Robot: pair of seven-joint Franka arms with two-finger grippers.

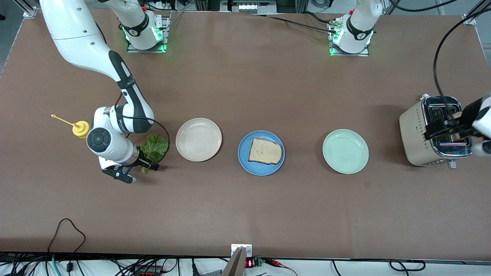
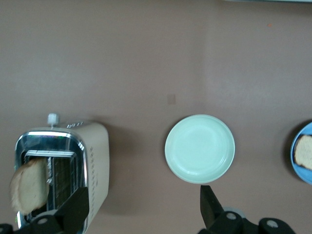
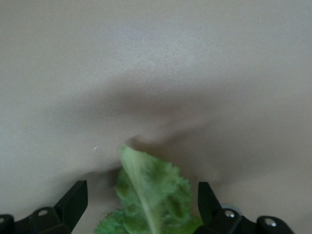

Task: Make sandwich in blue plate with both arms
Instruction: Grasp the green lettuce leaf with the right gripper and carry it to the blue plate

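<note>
The blue plate (image 1: 245, 153) lies mid-table with one bread slice (image 1: 265, 151) on it; both show at the edge of the left wrist view, the plate (image 2: 304, 176) and the slice (image 2: 304, 151). The green lettuce leaf (image 1: 155, 147) lies on the table beside the cream plate, toward the right arm's end. My right gripper (image 1: 147, 161) is low over it, open, with the leaf (image 3: 151, 195) between the fingers (image 3: 73, 200). My left gripper (image 1: 443, 128) is open and empty over the toaster (image 1: 418, 134), where a second bread slice (image 2: 29, 187) stands in a slot.
A cream-white plate (image 1: 198, 139) lies between the lettuce and the blue plate. A mint-green plate (image 1: 345, 151) lies between the blue plate and the toaster, also in the left wrist view (image 2: 200, 148). A yellow squeeze bottle (image 1: 81, 128) stands by the right arm's wrist.
</note>
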